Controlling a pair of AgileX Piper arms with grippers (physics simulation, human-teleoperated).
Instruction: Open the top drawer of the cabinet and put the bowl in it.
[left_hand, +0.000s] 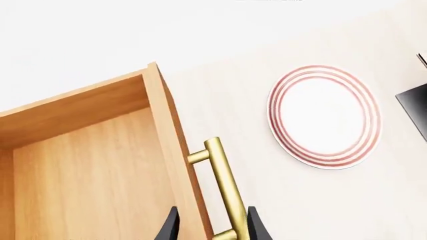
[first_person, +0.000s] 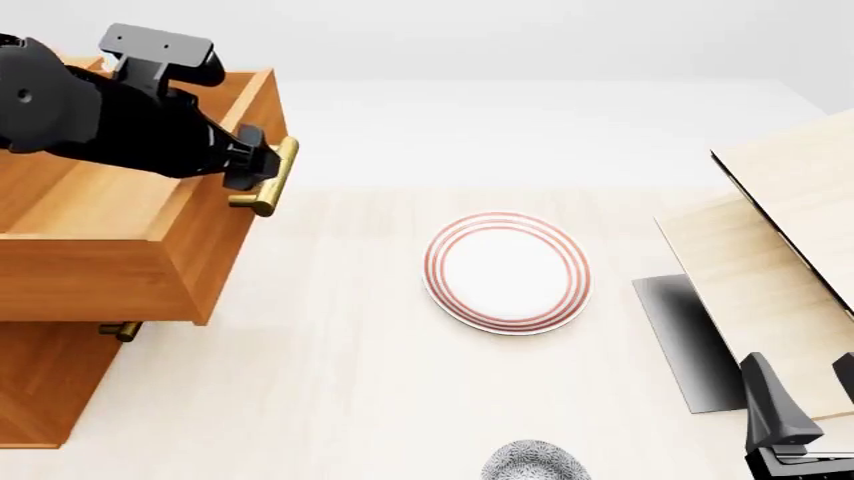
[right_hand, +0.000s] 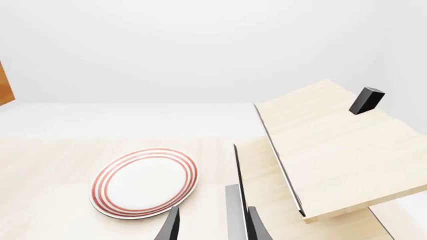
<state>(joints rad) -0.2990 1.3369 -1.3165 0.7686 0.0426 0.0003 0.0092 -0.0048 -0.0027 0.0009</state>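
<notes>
Left arm at the pulled-out drawer, right arm idle low on the table.

The cabinet (first_person: 54, 395) stands under the left gripper (first_person: 254, 165), whose fingers are parted astride the brass handle (left_hand: 223, 185) of the top drawer (first_person: 147, 250), which juts out. The plate (first_person: 507, 272) lies between both arms. The bowl (first_person: 537, 463) sits just beside the right gripper (first_person: 801, 400), apparently parted and empty.

No readable text, label, brand, number or sign shows on anything in these views.
</notes>
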